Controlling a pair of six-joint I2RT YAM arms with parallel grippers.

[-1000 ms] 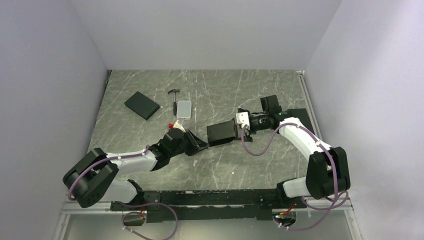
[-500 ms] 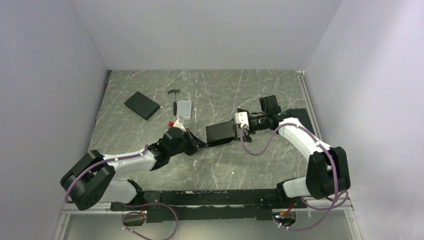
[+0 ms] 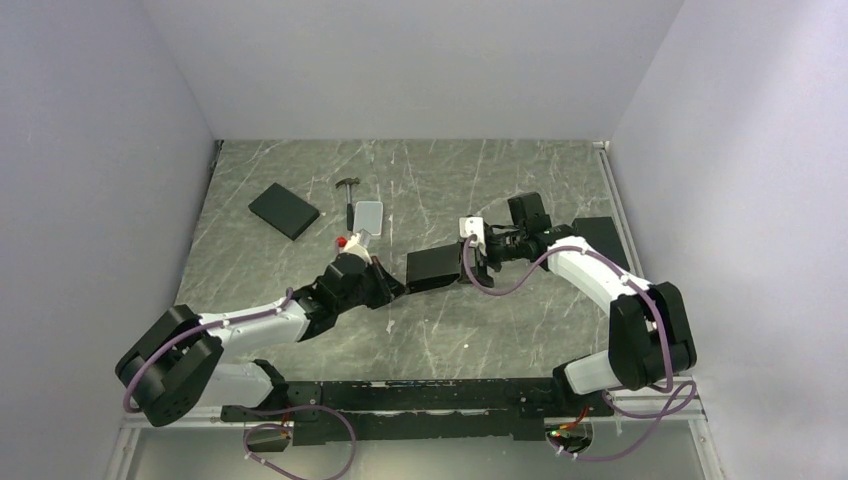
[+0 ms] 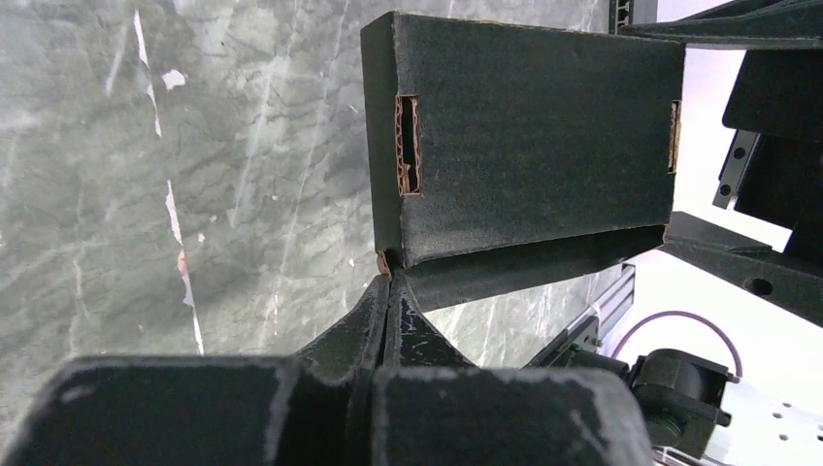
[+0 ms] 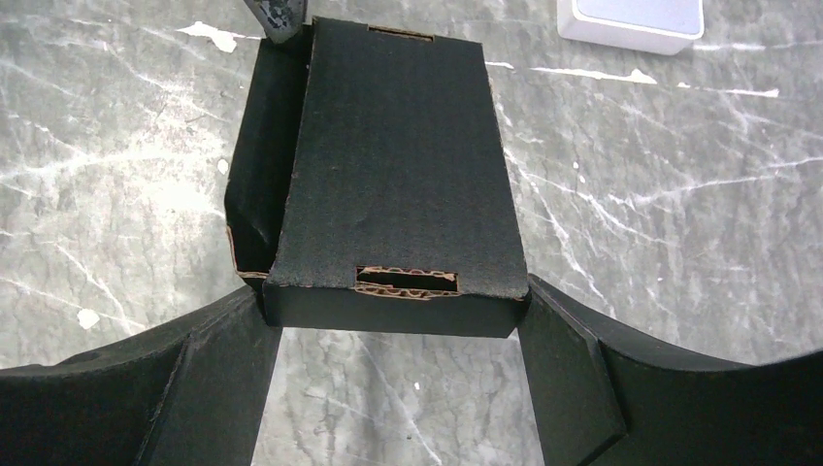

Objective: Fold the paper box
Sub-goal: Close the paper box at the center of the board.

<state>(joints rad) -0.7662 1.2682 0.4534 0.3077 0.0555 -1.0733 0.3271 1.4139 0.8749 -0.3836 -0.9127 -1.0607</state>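
The paper box (image 3: 432, 268) is a matte black shallow carton with slots in its end walls, held above the marble table between the two arms. In the right wrist view the box (image 5: 398, 165) has its near end wedged between the fingers of my right gripper (image 5: 396, 316), which touch both of its sides. The right gripper (image 3: 471, 257) holds it from the right. My left gripper (image 3: 398, 288) is shut, its joined tips (image 4: 389, 282) touching the lower left corner of the box (image 4: 524, 126). One side flap (image 5: 257, 165) stands folded down along the box's front side.
At the back left of the table (image 3: 300, 340) lie a plain black slab (image 3: 284, 210), a small hammer (image 3: 348, 194) and a silver-grey case (image 3: 368, 217), with a small red thing (image 3: 342, 241) just behind the left wrist. Another black slab (image 3: 601, 231) lies at the right edge.
My right gripper has carried the box leftward, toward the left arm. The left gripper's jaws have closed fully and drawn back slightly to the left, tips staying at the box's corner.
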